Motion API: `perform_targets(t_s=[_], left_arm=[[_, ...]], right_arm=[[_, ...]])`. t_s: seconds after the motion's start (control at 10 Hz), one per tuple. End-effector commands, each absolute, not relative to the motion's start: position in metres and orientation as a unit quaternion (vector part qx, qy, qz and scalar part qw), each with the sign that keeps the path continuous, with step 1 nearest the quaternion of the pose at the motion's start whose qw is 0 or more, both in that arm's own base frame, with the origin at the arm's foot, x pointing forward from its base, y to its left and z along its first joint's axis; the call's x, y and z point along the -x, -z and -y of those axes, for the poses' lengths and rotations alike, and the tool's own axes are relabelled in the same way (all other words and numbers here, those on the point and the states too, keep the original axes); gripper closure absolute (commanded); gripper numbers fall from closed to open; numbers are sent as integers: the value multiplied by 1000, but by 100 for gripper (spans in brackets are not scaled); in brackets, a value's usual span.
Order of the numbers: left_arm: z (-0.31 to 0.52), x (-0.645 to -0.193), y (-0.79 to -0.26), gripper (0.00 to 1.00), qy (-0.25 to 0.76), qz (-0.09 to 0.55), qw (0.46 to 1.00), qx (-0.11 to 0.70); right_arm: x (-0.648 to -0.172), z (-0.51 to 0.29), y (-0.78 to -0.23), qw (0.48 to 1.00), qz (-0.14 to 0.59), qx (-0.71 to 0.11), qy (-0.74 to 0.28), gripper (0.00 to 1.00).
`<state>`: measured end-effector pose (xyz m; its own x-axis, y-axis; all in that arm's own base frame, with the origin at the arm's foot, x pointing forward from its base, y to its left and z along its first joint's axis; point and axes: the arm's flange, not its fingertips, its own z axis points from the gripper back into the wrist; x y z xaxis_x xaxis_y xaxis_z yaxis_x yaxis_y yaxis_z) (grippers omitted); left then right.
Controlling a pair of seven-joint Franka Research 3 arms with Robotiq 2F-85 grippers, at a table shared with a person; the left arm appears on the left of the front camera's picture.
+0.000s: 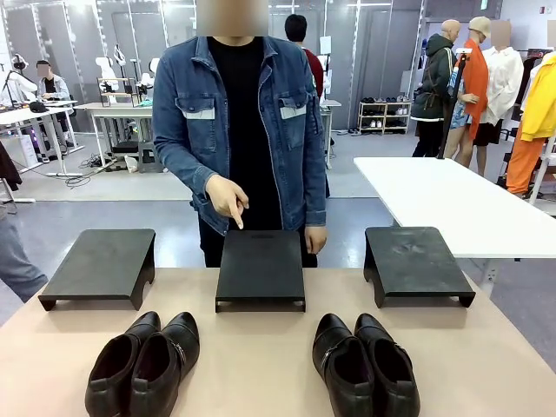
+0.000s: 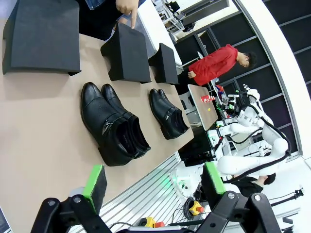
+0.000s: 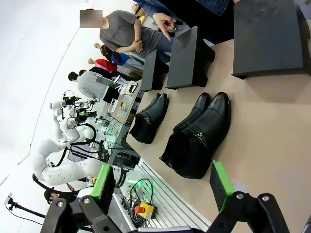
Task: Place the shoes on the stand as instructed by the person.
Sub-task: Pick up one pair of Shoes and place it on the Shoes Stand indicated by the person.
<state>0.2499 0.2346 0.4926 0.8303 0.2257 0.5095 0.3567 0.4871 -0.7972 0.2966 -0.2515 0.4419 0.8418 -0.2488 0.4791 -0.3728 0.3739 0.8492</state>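
Nothing is on a stand yet, so this is the very start of the job: the person stands at the far side of the table and the pointing hand has its index finger stretched down, the other fingers curled in, tip right at the back edge of the middle stand, holding nothing. The other hand hangs loosely curled beside that stand, empty as well. That reads as the instruction being given, middle stand first. The left stand and the right stand are bare on top too. Both sets of shoes sit on the table on the robot's side: the left pair lies in front of the gap between the left and middle stands, toes toward the person, the two shoes touching side by side; the right pair lies in front of the gap between the middle and right stands, likewise toes away. Which pair the finger calls for I cannot tell. The left gripper hangs above the near table edge with its green pads spread wide and nothing between them, well apart from the shoes; the right gripper is the same, wide and empty. My read: all the picking and placing is left to do
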Motion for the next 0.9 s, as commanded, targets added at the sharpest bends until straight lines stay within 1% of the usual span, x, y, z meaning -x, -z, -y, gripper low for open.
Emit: perform_targets(t_s=[0.0, 0.3, 0.4, 0.5, 0.6, 0.8], left_arm=[[-236, -248, -491, 0, 42, 291, 810, 508], [-235, -250, -493, 0, 40, 288, 813, 505], [-224, -254, -509, 0, 39, 236, 833, 500], [-207, -261, -535, 0, 49, 187, 866, 461], [-190, -270, -559, 0, 66, 153, 880, 444], [-140, -289, -596, 0, 99, 92, 915, 380]], right_arm=[[-296, 252, -442, 778, 280, -561, -40, 0], [-296, 252, -442, 778, 280, -561, -40, 0], [-296, 252, -442, 778, 280, -561, -40, 0], [-296, 252, -442, 778, 280, -561, -40, 0], [-296, 252, -442, 778, 280, -561, -40, 0], [-296, 252, -442, 778, 280, -561, -40, 0]])
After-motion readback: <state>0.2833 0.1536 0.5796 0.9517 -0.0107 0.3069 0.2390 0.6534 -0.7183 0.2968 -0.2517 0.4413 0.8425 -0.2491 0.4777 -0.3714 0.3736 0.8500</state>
